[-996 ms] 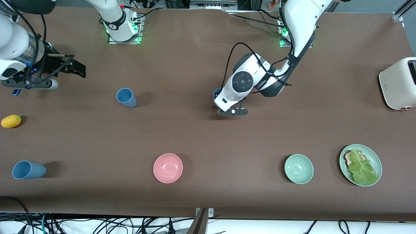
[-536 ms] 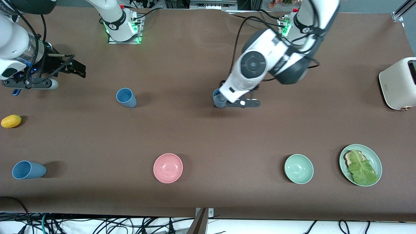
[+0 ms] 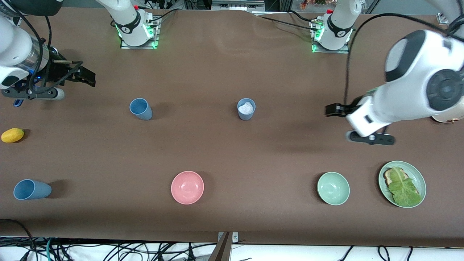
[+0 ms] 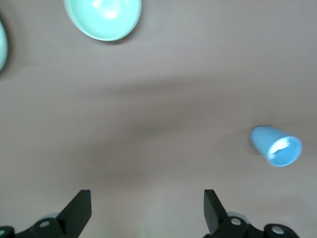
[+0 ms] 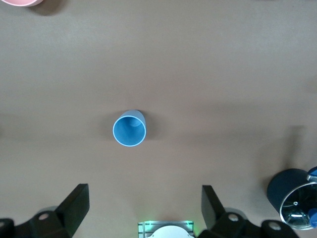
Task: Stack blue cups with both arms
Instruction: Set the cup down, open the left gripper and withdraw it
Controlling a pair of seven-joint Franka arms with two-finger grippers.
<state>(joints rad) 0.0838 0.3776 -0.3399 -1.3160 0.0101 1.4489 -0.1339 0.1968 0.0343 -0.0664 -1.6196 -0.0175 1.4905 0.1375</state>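
Three blue cups stand on the brown table. One cup [image 3: 140,108] is toward the right arm's end and shows in the right wrist view [image 5: 130,130]. The middle cup [image 3: 246,108] has something white inside and shows in the left wrist view [image 4: 275,145]. The third cup [image 3: 32,189] is near the front edge at the right arm's end. My left gripper [image 3: 330,110] [image 4: 147,213] is open and empty over bare table, between the middle cup and the toaster. My right gripper [image 3: 86,77] [image 5: 143,208] is open and empty, waiting above the table at its own end.
A pink bowl [image 3: 187,187], a pale green bowl [image 3: 333,188] and a green plate [image 3: 420,177] with toast and lettuce sit in the front row. A yellow fruit [image 3: 12,135] lies at the right arm's end. A cream toaster [image 3: 451,118] is mostly hidden by the left arm.
My left gripper has drawn away from the middle cup and swung toward the left arm's end of the table. The cup stays standing. The right arm has not moved.
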